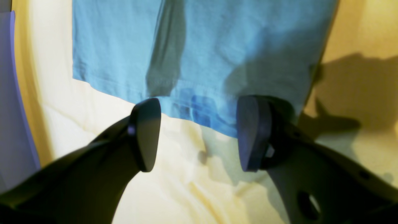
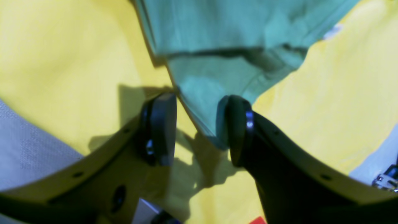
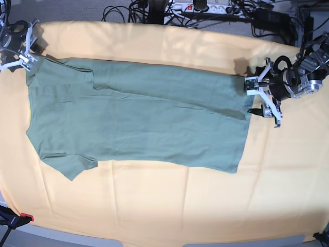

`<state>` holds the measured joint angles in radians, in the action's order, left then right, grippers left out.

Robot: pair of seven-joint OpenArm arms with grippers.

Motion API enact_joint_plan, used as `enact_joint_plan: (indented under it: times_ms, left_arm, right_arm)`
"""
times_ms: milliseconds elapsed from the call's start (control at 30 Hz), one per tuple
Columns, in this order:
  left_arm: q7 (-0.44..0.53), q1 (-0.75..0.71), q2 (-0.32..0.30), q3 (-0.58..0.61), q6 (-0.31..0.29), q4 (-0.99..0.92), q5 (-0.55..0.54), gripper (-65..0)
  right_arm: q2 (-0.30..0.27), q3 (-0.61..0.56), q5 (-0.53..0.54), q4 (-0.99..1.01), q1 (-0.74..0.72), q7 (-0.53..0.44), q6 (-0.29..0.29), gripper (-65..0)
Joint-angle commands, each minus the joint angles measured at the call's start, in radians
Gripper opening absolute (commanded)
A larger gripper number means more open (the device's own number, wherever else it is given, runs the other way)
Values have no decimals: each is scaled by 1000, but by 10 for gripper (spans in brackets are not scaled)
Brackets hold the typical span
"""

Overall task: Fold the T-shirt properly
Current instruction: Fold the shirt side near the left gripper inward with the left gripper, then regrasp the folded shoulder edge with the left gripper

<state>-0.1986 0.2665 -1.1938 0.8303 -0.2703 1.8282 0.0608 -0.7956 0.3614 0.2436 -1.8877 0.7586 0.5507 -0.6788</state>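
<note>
a: where's the plain sage-green short-sleeved t-shirt [image 3: 139,116]?

b: spread flat on the yellow-orange cloth [image 3: 169,206] covering the counter, partly folded lengthwise.

a: the left end effector [image 1: 199,133]?

b: jaws apart, poised at the hem edge, gripping nothing.

a: the right end effector [image 2: 199,130]?

b: also spread, 1 pad [image 2: 234,130] hovering over a shirt corner.

The T-shirt [image 3: 139,116] lies spread across the cloth [image 3: 164,206]. The left gripper [image 3: 258,98] sits at its right edge, the right gripper [image 3: 24,51] apparently at its far-left corner.
</note>
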Motion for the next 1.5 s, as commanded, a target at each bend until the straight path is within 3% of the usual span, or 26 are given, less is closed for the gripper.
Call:
enact_joint_plan:
  times_ms: [0,133,267,433,633,700,767,833,967,1100,1467]
  left_arm:
    - [15,16,-23,-11,15,9,1,-261]
    - [19,16,-21,-11,15,9,-31,-261]
    - [20,16,-20,-11,15,9,-36,-261]
    - [23,16,-20,-11,15,9,-35,-261]
    - [39,16,-20,-11,15,9,-35,-261]
    - [42,16,-19,-11,15,9,-35,-261]
    - [41,16,-20,-11,10,9,-35,-261]
    - [42,16,-20,-11,-50,10,-30,-261]
    - [42,16,-21,-11,-212,11,-25,-261]
    - [61,16,-20,-11,-339,12,-39,-261]
    - [79,16,-19,-11,-336,11,-5,-261]
  right_arm:
    - [-21,11,-14,0,-2,-12,6,-363]
    - [-22,11,-17,39,-3,-52,19,-363]
    - [-22,11,-96,56,-3,-114,60,-363]
    - [-22,8,-115,58,-3,-163,21,-363]
    - [-22,-31,-146,58,-3,-174,80,-364]
    - [-21,-52,-145,58,-3,-173,108,-421]
    - [-21,-74,-148,58,-3,-173,127,-533]
    - [-21,-88,-148,58,-3,-173,154,-643]
    - [-19,-88,-149,58,-3,-171,213,-650]
    - [-19,-88,-148,58,-3,-169,217,-650]
    - [-19,-88,-148,58,-3,-166,204,-650]
